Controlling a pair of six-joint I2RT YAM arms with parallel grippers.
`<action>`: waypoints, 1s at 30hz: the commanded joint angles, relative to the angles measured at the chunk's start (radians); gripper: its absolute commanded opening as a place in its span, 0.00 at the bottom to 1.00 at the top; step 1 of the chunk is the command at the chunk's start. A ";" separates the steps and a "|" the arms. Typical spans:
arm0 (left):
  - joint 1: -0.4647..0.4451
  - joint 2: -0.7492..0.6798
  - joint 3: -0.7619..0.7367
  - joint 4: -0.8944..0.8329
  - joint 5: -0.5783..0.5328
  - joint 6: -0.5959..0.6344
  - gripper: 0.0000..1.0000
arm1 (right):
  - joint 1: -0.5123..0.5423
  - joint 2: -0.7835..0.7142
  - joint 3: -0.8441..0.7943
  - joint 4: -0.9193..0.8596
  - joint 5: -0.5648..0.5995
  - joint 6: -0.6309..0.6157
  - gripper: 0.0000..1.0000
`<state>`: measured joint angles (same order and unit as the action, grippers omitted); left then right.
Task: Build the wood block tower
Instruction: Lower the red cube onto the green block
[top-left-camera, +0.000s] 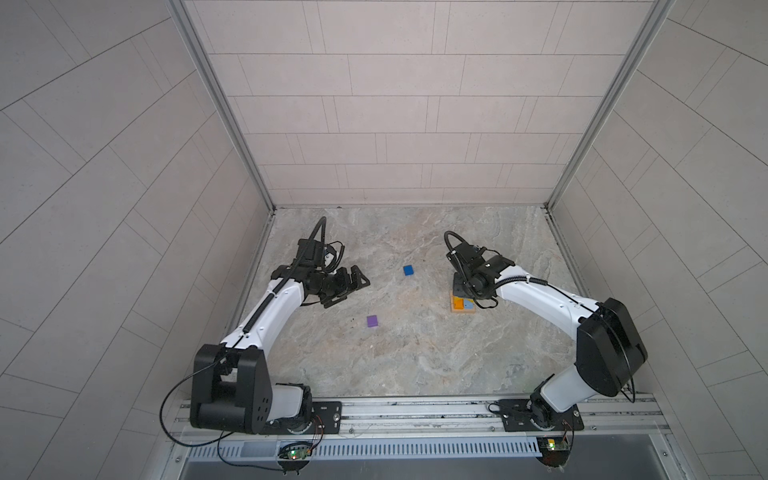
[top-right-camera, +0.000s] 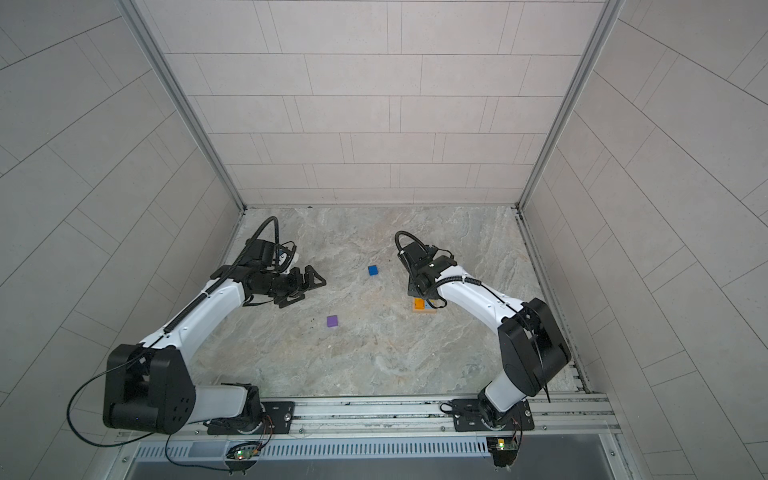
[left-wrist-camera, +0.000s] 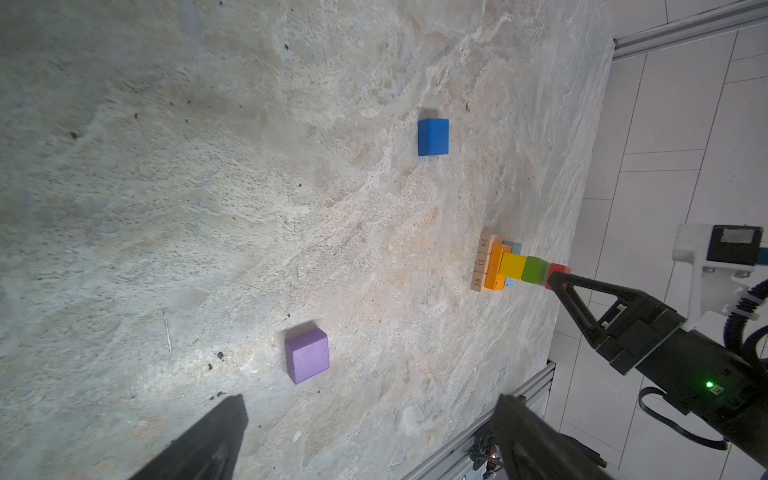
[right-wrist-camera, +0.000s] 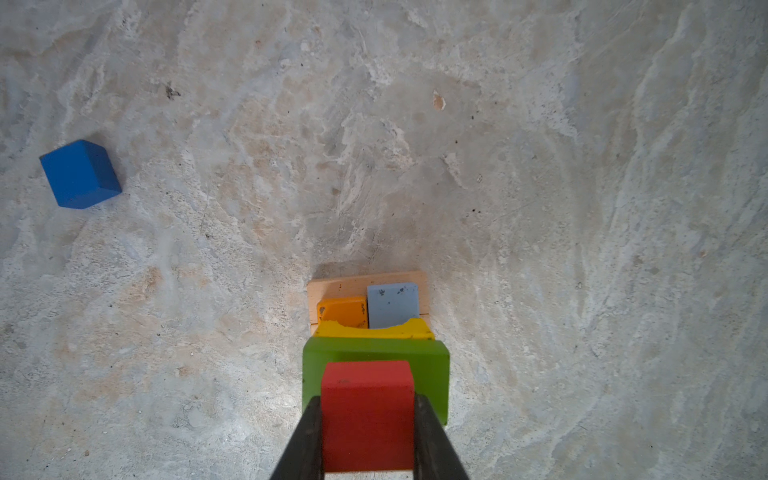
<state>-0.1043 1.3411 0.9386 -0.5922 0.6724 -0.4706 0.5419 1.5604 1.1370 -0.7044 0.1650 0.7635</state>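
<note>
Red cube (right-wrist-camera: 368, 415) clamped in right tool (right-wrist-camera: 368, 400) pointing down over green bar (right-wrist-camera: 374, 349), left tool (left-wrist-camera: 370, 409) wide open, empty

Block tower (left-wrist-camera: 513, 266) partly stacked, two cubes loose

Tan bars (right-wrist-camera: 357, 282) form the base, then orange bar (right-wrist-camera: 343, 309) beside light-blue bar (right-wrist-camera: 392, 303), yellow bar (right-wrist-camera: 374, 331), green bar (right-wrist-camera: 374, 349), and red cube (right-wrist-camera: 368, 415) topmost, pinched by the right gripper (right-wrist-camera: 368, 398). The dark-blue cube (right-wrist-camera: 79, 174) and purple cube (left-wrist-camera: 307, 355) lie well apart from the tower.
</note>
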 joint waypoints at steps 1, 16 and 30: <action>-0.002 0.005 0.022 -0.014 0.001 0.020 1.00 | -0.005 0.007 -0.015 -0.006 0.022 0.002 0.21; -0.003 0.007 0.022 -0.015 0.001 0.019 1.00 | -0.007 0.020 -0.022 0.003 0.029 -0.001 0.22; -0.004 0.006 0.022 -0.015 0.002 0.020 1.00 | -0.007 0.016 -0.015 0.006 0.029 -0.004 0.23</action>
<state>-0.1051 1.3411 0.9386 -0.5922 0.6727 -0.4706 0.5377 1.5715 1.1233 -0.6979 0.1684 0.7597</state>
